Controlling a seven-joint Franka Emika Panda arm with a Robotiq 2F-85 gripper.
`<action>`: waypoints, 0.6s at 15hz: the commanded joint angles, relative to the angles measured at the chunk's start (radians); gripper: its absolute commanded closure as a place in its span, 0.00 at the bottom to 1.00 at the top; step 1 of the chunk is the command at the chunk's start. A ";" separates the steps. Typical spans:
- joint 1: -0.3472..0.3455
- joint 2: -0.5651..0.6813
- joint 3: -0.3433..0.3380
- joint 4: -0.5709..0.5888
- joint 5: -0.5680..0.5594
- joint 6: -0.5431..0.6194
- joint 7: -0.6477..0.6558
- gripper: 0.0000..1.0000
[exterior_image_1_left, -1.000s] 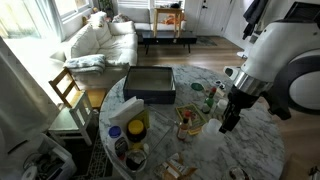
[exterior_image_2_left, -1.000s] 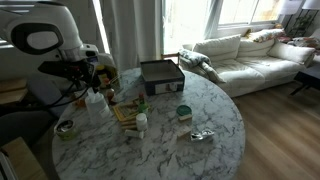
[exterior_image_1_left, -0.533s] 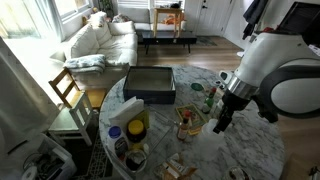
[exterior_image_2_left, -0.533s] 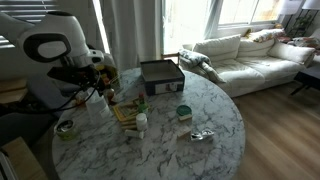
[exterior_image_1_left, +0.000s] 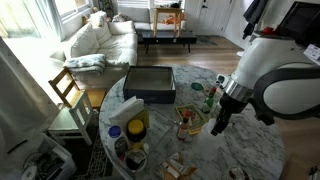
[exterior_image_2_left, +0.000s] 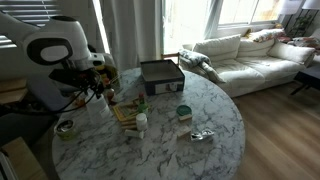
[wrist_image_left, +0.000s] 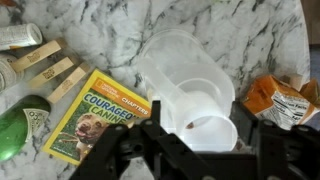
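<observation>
Jaws apart astride clear container on marble table, sofa beyond

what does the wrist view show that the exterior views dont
Only the wrist view: the dog and title on the yellow book. Only the exterior views: the white sofa, the black box and the white arm. Both: the marble table and the gripper over it.
</observation>
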 joint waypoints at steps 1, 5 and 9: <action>0.007 0.011 0.005 0.006 0.027 0.006 -0.026 0.58; 0.019 -0.009 0.014 0.012 0.042 -0.014 -0.031 0.76; 0.060 -0.060 0.040 0.028 0.089 -0.105 -0.047 0.76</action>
